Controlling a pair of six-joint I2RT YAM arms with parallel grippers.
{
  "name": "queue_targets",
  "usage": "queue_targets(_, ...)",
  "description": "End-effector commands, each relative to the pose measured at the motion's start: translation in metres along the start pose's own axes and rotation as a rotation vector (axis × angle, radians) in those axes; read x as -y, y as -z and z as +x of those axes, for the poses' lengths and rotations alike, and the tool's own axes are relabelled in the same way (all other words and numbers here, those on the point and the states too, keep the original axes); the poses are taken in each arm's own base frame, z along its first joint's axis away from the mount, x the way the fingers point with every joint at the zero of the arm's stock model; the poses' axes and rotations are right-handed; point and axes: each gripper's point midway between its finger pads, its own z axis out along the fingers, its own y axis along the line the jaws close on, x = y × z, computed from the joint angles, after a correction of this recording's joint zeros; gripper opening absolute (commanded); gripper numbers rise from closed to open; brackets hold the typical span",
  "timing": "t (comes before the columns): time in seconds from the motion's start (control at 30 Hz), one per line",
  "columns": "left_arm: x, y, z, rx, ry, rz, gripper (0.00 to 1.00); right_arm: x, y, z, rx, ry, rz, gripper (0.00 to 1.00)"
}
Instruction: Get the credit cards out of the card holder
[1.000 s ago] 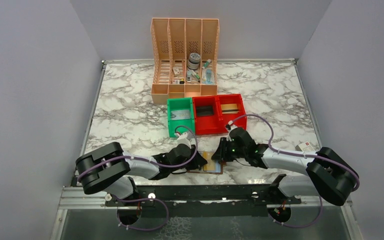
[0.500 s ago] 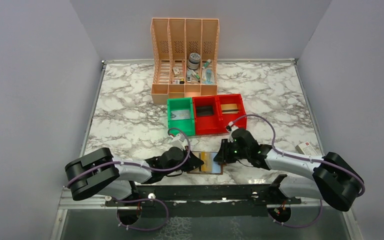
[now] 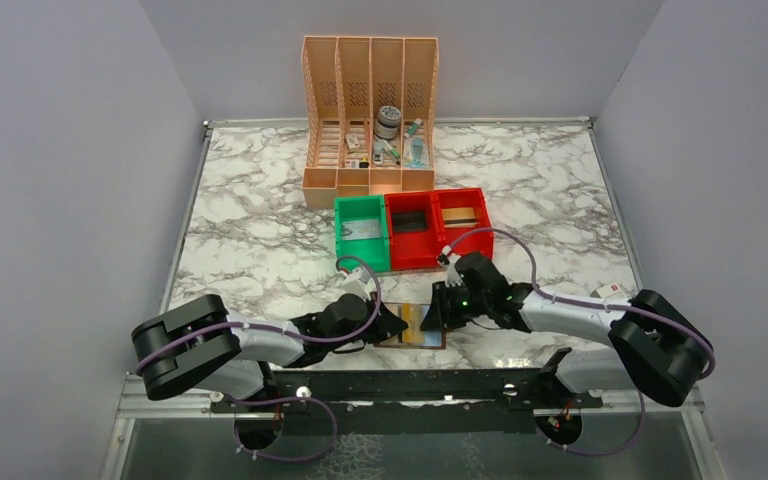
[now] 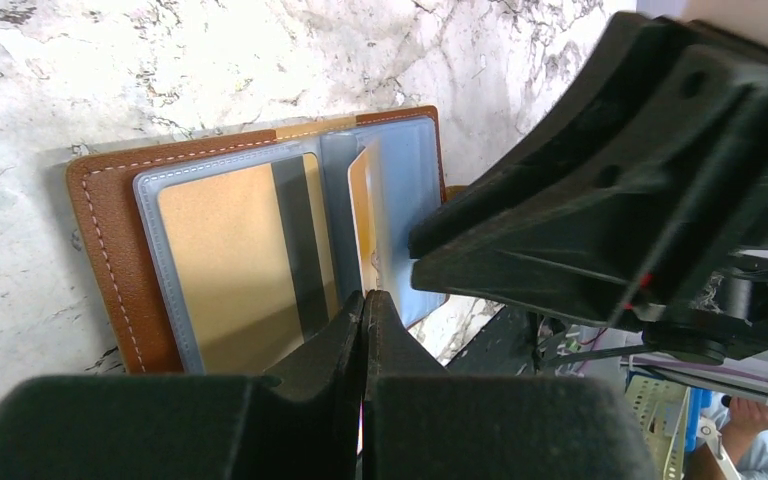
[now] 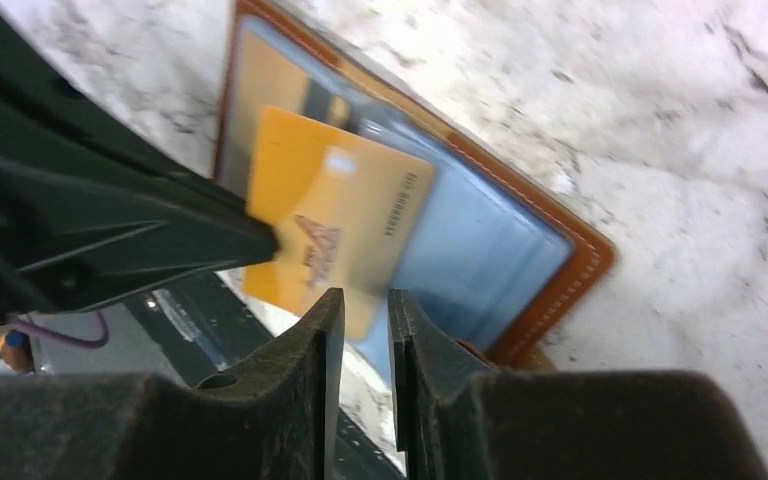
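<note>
The brown card holder [image 3: 422,327] lies open near the table's front edge, between my two grippers. In the left wrist view the card holder [image 4: 100,250] shows clear sleeves with a tan card [image 4: 225,260] in the left one. My left gripper [image 4: 365,298] is shut on the edge of a gold credit card [image 4: 364,200], pulled partly out and standing on edge. In the right wrist view that gold card [image 5: 340,210] hangs over the blue sleeves of the holder [image 5: 570,270]. My right gripper [image 5: 360,300] is narrowly open just below the card's lower edge, holding nothing.
A green bin [image 3: 362,232] and two red bins [image 3: 435,225] stand just behind the holder. A peach file organiser [image 3: 370,110] stands at the back. A small white box [image 3: 615,293] lies at the right. The black mounting rail [image 3: 400,385] runs along the front edge.
My left arm has shifted only a little, its gripper still at the holder. My right gripper has shifted slightly toward the front, closer over the holder.
</note>
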Motion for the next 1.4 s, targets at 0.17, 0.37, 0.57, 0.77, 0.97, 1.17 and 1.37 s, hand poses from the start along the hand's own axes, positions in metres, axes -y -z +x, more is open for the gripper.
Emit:
queue_targets(0.17,0.010,-0.008,0.000,-0.015,-0.015,0.017,0.18,0.052,0.002,0.014,0.048,-0.085,0.229,0.23)
queue_targets(0.37,0.022,-0.011,-0.001,-0.021,-0.019,0.051,0.24,0.054,0.004,0.018,0.068,-0.104,0.221,0.23)
queue_targets(0.57,0.025,-0.014,0.004,-0.051,-0.023,0.064,0.23,0.055,-0.001,0.023,0.062,-0.133,0.203,0.23)
queue_targets(0.77,0.023,-0.015,0.007,-0.064,-0.017,0.062,0.12,0.055,0.001,0.020,0.076,-0.131,0.212,0.23)
queue_targets(0.97,0.013,-0.008,-0.001,-0.007,0.009,0.035,0.00,0.056,0.008,-0.002,0.120,-0.045,0.268,0.23)
queue_targets(1.17,0.009,0.001,-0.008,0.027,-0.012,0.011,0.00,0.032,0.016,-0.020,0.153,0.015,0.191,0.25)
queue_targets(1.37,0.008,0.009,-0.015,0.046,-0.038,-0.013,0.00,-0.015,0.021,-0.025,0.142,0.084,-0.040,0.30)
